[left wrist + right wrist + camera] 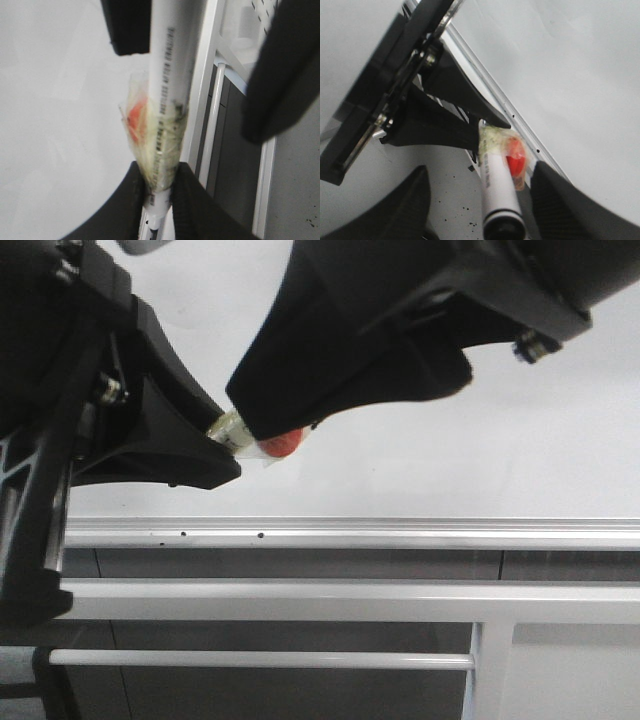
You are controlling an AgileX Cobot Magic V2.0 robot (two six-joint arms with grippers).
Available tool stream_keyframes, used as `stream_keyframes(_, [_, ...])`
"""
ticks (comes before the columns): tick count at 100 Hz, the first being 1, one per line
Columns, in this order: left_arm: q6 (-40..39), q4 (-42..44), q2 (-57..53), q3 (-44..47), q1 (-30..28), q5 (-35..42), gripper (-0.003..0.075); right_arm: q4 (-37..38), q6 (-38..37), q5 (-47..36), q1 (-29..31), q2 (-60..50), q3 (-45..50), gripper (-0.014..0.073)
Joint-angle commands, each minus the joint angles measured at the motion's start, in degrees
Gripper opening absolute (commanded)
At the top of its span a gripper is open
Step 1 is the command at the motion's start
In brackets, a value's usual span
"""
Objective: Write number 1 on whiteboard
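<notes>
The left pincer (pixel 159 192) clenches the white cylindrical marker's (pixel 170 75) end; the right pincer (pixel 485 200) straddles it, released, before the glossy white whiteboard (pixel 480 450), the marker's long axis slanting.

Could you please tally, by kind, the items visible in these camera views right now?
Grippers: 2, the left gripper and the right gripper
Markers: 1, the white marker with tape and a red patch
Whiteboards: 1, the whiteboard
Grey metal bars: 2
Total: 6
</notes>
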State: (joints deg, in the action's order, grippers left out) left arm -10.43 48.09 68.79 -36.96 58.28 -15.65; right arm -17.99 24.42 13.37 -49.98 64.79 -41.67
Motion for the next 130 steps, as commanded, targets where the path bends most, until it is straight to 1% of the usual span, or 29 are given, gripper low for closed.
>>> stream_keyframes(1, [-0.29,-0.32,-1.01,-1.92,0.28,1.32,-0.002,-0.33,0.72,-3.28,-0.08,-0.79,-2.09,0.0307])
stream_keyframes(10, [-0.29,-0.45,-1.01,-1.92,0.28,1.32,-0.002,-0.33,0.72,-3.78,-0.08,-0.79,-2.09,0.0216])
stream_keyframes(29, [-0.29,-0.54,-1.01,-1.92,0.28,1.32,-0.002,-0.33,0.72,-3.9,-0.08,-0.79,-2.09,0.0106])
stream_keyframes(34, [-0.29,-0.54,-1.01,-1.92,0.28,1.32,-0.002,-0.33,0.72,-4.03,-0.08,-0.79,-2.09,0.0063])
stream_keyframes(35, [-0.29,-0.54,-1.01,-1.92,0.28,1.32,-0.002,-0.33,0.72,-4.03,-0.08,-0.79,-2.09,0.0039])
stream_keyframes(38, [-0.29,-0.54,-1.01,-1.92,0.28,1.32,-0.002,-0.33,0.72,-4.11,-0.08,-0.79,-2.09,0.0013])
stream_keyframes(40, [-0.29,-0.54,-1.01,-1.92,0.28,1.32,-0.002,-0.33,0.72,-4.11,-0.08,-0.79,-2.09,-0.0023])
stream_keyframes(41, [-0.29,-0.64,-1.01,-1.92,0.28,1.32,-0.002,-0.33,0.72,-4.21,-0.08,-0.79,-2.09,-0.0023])
stream_keyframes(45, [-0.29,-0.68,-1.01,-1.92,0.28,1.32,-0.002,-0.33,0.72,-4.36,-0.08,-0.79,-2.09,-0.0073])
stream_keyframes(56, [-0.29,-0.68,-1.01,-1.92,0.28,1.32,-0.0017,-0.33,0.72,-4.76,-0.08,-0.79,-2.09,-0.007])
stream_keyframes(62, [-0.29,-0.68,-1.01,-1.92,0.28,1.32,0.0011,-0.33,0.72,-4.89,-0.08,-0.79,-2.09,-0.0071])
stream_keyframes(69, [-0.29,-0.68,-1.01,-1.92,0.28,1.32,0.0099,-0.33,0.72,-4.89,-0.08,-0.79,-2.09,-0.0071])
stream_keyframes(73, [-0.29,-0.68,-1.01,-1.92,0.28,1.43,0.0191,-0.33,0.72,-4.89,-0.08,-0.79,-2.09,-0.0071])
stream_keyframes(76, [-0.29,-0.68,-1.01,-1.92,0.28,1.43,0.0235,-0.33,0.72,-4.89,-0.08,-0.79,-2.09,-0.0071])
stream_keyframes(79, [-0.29,-0.68,-1.01,-1.92,0.28,1.43,0.0321,-0.33,0.72,-4.89,-0.08,-0.79,-2.09,-0.0071])
stream_keyframes(83, [-0.29,-1.05,-1.01,-1.92,0.28,1.32,0.037,-0.33,0.72,-4.89,-0.08,-0.79,-2.09,-0.0071])
stream_keyframes(85, [-0.29,-1.41,-1.01,-1.92,0.28,1.35,0.0407,-0.33,0.72,-5.12,-0.08,-0.79,-2.09,-0.0071])
stream_keyframes(89, [-0.29,-1.83,-1.11,-1.92,0.28,1.19,0.0442,-0.33,0.72,-5.38,-0.08,-0.79,-2.09,-0.0071])
stream_keyframes(103, [-0.29,-3.55,-1.92,-1.92,0.28,0.72,0.044,-0.33,0.72,-7.51,0.03,-1.15,-2.09,-0.0071])
stream_keyframes(114, [-0.29,-7.14,-4.48,-1.92,0.28,0.38,0.044,0.55,0.72,-8.39,0.03,-2.12,-2.09,-0.0071])
stream_keyframes(121, [-0.29,-7.81,-6.9,-1.92,0.28,-1.9,0.044,1.08,0.72,-7.41,0.03,-2.74,-2.09,-0.0071])
stream_keyframes(130, [-0.29,-8.23,-10.87,-1.92,0.28,-6.84,0.044,1.08,0.72,-5.85,0.03,-3.38,-1.96,-0.0071])
